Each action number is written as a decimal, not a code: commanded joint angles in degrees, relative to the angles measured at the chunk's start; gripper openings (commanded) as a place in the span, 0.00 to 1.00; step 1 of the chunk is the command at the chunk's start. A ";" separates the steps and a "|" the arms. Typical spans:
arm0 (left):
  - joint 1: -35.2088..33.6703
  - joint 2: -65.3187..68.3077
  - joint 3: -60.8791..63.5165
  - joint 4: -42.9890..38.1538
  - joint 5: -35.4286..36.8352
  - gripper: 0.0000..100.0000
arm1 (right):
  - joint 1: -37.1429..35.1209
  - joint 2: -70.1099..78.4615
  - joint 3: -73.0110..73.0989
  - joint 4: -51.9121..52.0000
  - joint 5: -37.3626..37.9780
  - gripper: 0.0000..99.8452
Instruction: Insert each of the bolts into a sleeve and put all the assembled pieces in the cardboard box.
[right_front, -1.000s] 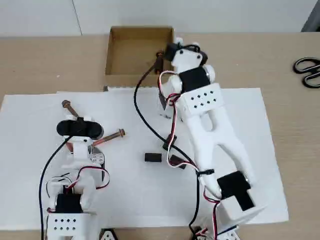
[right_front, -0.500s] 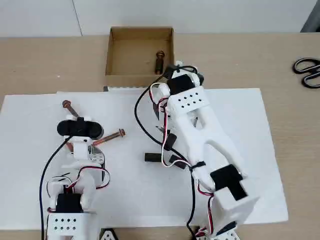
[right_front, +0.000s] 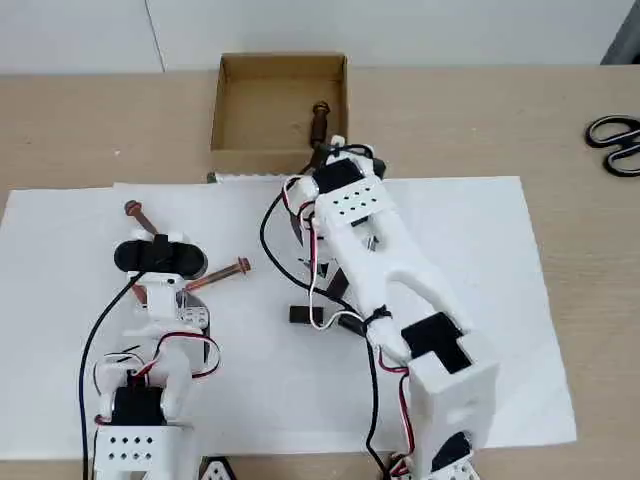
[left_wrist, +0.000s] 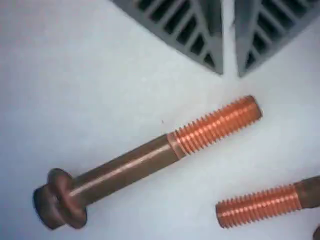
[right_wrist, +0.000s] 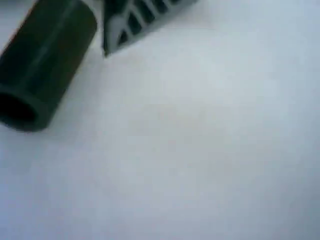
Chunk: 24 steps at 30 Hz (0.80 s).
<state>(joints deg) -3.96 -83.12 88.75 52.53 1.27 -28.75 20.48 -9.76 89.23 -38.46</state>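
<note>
An assembled bolt and sleeve (right_front: 320, 121) lies in the cardboard box (right_front: 240, 100), by its right wall. My right gripper (right_front: 312, 245) hangs low over the white paper, just in front of the box. Right beside it, in the right wrist view, lies a black sleeve (right_wrist: 42, 62) next to the right gripper (right_wrist: 135, 20). Two black sleeves (right_front: 305, 315) (right_front: 350, 322) lie at mid paper. My left gripper (right_front: 160, 275) (left_wrist: 229, 70) is shut and empty above two copper bolts (left_wrist: 150, 160) (left_wrist: 260, 205). One bolt (right_front: 225, 272) lies to its right, another (right_front: 137, 212) behind it.
White paper (right_front: 500, 260) covers the table's middle. Black scissors (right_front: 615, 140) lie at the far right on the bare wood. The right arm's cables (right_front: 280, 220) trail over the paper near the sleeves.
My right arm has pulled back from over the box toward the paper, and the assembled piece is left lying inside the box. The left arm has stayed still.
</note>
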 joint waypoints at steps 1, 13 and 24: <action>-0.09 -0.26 -0.40 -1.32 -0.18 0.01 | -0.48 1.01 -0.53 -0.92 -0.26 0.18; -0.09 -0.26 -0.40 -1.32 -0.18 0.01 | -0.48 6.20 -0.53 -3.56 -0.35 0.18; -0.09 -0.26 -0.40 -1.32 -0.18 0.01 | -0.48 4.62 -1.14 -1.98 0.00 0.00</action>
<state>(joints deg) -3.96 -83.12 88.75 52.53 1.27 -28.22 27.16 -9.85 86.77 -38.46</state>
